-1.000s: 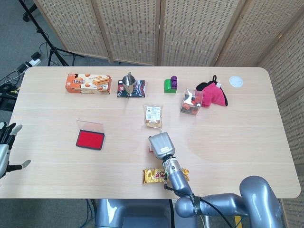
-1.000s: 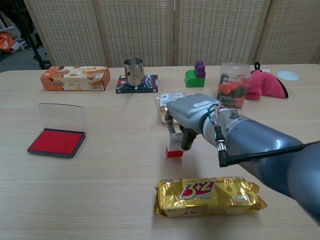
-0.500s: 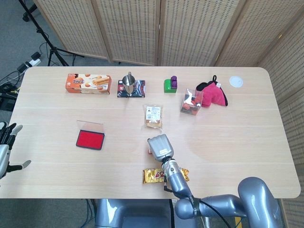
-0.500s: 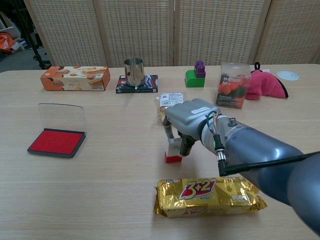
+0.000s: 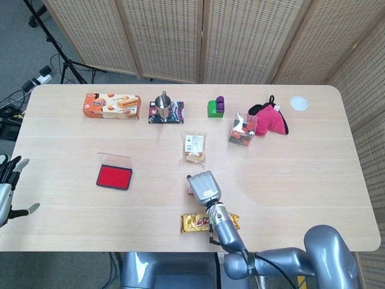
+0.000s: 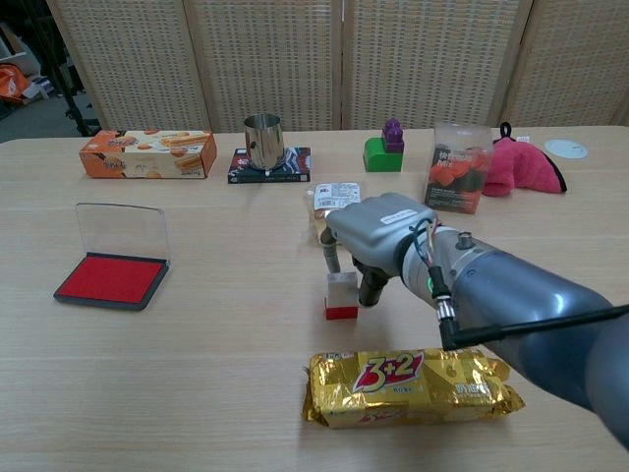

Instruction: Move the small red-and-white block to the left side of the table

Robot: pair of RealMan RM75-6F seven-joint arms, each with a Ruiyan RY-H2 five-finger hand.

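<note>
The right hand [image 6: 378, 236] has a smooth silver-grey back shell with a small white label on top, and dark fingers [image 6: 371, 287] beneath. Thin coloured wires run at its wrist beside a green light. The forearm is glossy blue-grey. At nine o'clock, the left hand [image 5: 7, 188] shows black fingers with pale grey tips.
</note>
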